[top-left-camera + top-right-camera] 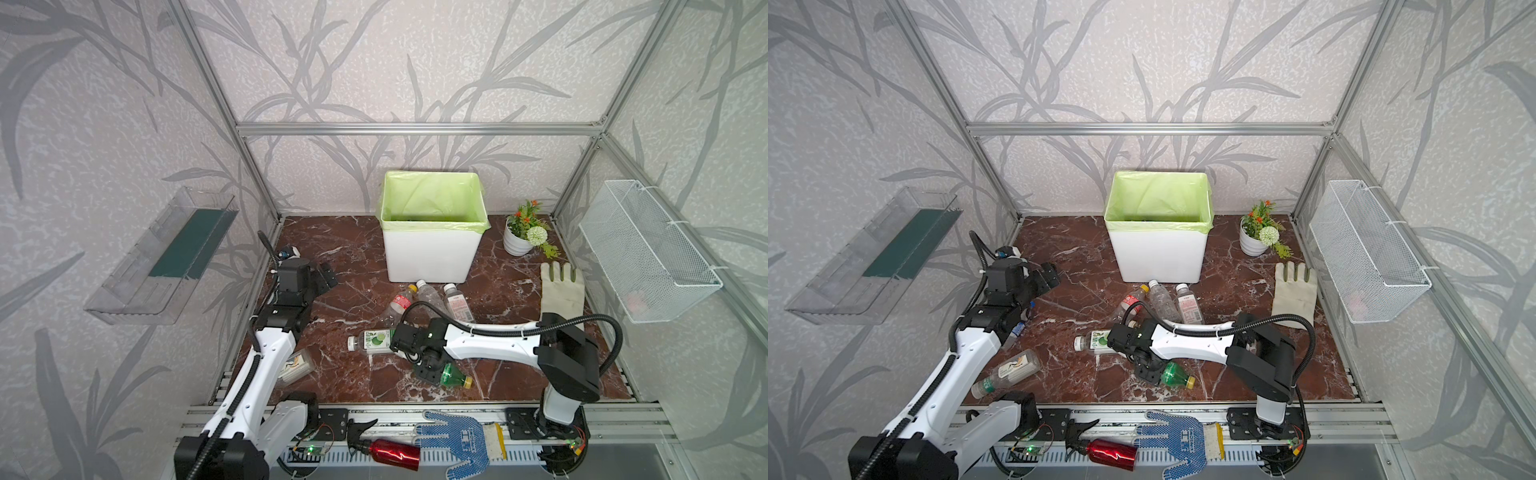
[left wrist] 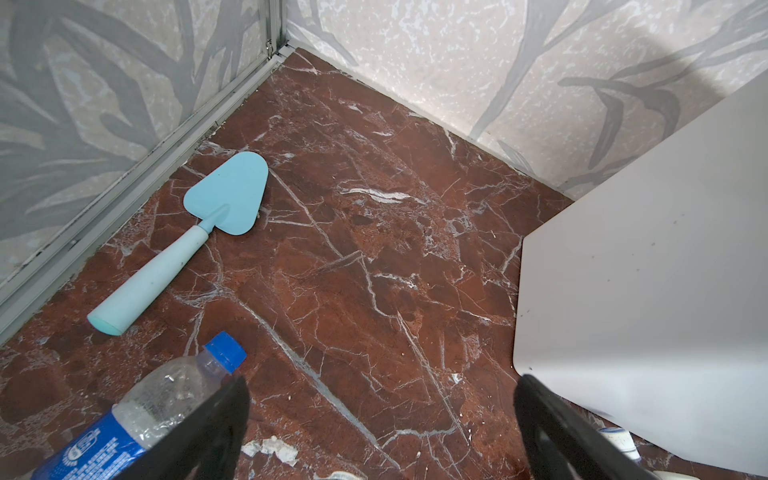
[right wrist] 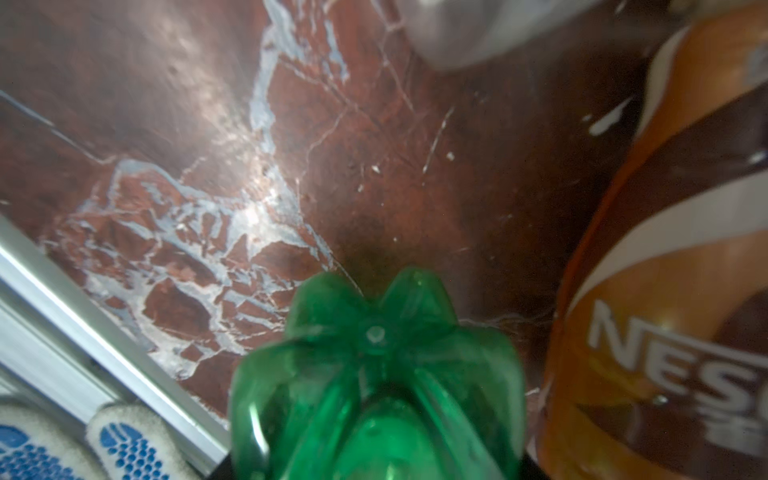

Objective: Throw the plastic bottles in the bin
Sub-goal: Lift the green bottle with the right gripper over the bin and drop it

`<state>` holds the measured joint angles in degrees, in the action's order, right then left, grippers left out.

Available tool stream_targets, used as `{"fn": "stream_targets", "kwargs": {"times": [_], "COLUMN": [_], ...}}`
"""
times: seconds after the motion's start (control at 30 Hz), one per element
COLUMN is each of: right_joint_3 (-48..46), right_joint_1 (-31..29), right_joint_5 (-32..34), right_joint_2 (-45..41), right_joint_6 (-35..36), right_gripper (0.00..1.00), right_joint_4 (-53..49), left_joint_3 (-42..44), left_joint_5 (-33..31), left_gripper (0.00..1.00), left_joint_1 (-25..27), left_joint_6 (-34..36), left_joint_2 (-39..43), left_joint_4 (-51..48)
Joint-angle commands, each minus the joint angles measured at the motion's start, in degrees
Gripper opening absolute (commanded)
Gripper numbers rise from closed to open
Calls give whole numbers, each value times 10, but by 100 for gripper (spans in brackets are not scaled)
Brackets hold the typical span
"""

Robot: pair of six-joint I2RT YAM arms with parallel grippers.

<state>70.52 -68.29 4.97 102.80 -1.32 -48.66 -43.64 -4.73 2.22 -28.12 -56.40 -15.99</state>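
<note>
My right gripper (image 1: 432, 372) is closing on the base end of a green bottle (image 1: 451, 374) lying near the front edge; the bottle's base (image 3: 374, 386) fills the right wrist view beside a brown bottle (image 3: 665, 291). A green-labelled bottle (image 1: 372, 340) lies under that wrist. Three bottles (image 1: 432, 297) lie before the white bin (image 1: 432, 253) with its green liner. My left gripper (image 1: 326, 276) hangs open and empty left of the bin (image 2: 644, 291), beside a blue-capped bottle (image 2: 166, 399). Another bottle (image 1: 1009, 372) lies by the left arm.
A blue trowel (image 2: 183, 249) lies by the left wall. A white glove (image 1: 561, 291) and a plant pot (image 1: 519, 241) are at the right. The red spray bottle (image 1: 386, 451) and a blue-dotted glove (image 1: 457, 440) lie on the front rail. A wire basket (image 1: 648, 253) and a clear tray (image 1: 162, 257) hang on the walls.
</note>
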Motion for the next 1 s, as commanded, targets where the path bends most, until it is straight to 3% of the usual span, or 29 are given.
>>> {"fn": "stream_targets", "kwargs": {"times": [0.0,0.27,0.33,0.4,0.47,0.53,0.63,0.73,0.83,0.9,0.97], "right_joint_3": [80,379,424,423,429,448,451,458,473,521,570], "right_joint_1": [-2,36,41,44,62,91,197,294,350,386,405], "right_joint_5": [32,171,204,198,173,139,67,-18,-54,-75,-78], "right_joint_2": [-35,-106,-140,-186,-219,-230,-223,-168,-83,-12,22], "right_joint_6": [23,170,243,326,356,343,266,156,96,58,46], "right_gripper": [51,45,45,45,45,45,46,47,51,60,78], "right_joint_4": [-42,-56,27,149,243,278,296,261,215,159,128], "left_joint_3": [8,16,15,14,8,1,-6,-8,-8,-9,-12], "left_joint_5": [-2,12,19,32,48,61,68,61,42,25,0], "left_gripper": [99,99,99,99,99,99,99,99,99,99,99], "left_joint_1": [-4,-4,-4,-4,-3,-2,4,17,37,56,80], "left_joint_6": [6,20,23,25,25,25,27,34,41,48,59], "left_joint_2": [9,-3,-14,-28,-44,-60,-80,-87,-90,-91,-94], "left_joint_4": [-10,-5,-4,-4,-5,-11,-21,-29,-38,-43,-50]}}
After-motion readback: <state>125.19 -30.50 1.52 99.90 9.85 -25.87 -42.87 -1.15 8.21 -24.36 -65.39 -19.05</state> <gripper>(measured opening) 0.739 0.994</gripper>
